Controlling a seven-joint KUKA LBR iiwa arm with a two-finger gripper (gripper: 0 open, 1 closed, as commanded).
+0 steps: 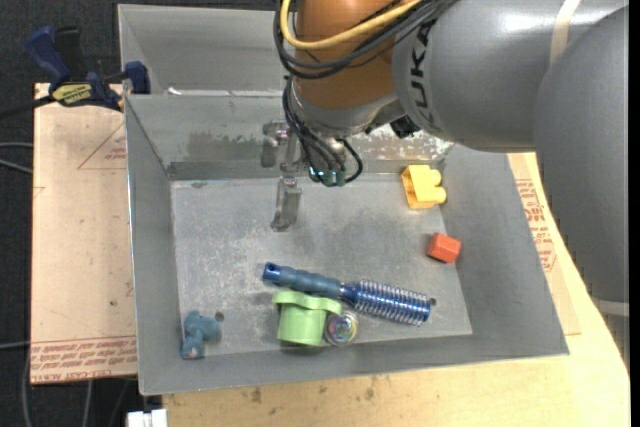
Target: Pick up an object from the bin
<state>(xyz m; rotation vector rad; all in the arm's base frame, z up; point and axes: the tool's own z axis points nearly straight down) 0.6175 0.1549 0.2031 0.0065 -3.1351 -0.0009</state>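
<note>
Bin [150,245] rundown, going left to right: small blue toy figure [199,332] down at 7 o'clock, well apart from everything else. Next, the gripper [286,215] hangs over bare grey floor at roughly 11 o'clock from the middle. Can't tell if it's spread or closed, and nothing visible in it. At 6 o'clock a green cup [303,319] touches a blue hairbrush [345,293] – the closest stuff to the gripper. Yellow block [423,186] at 2 o'clock, orange cube [444,248] at 3.
</note>
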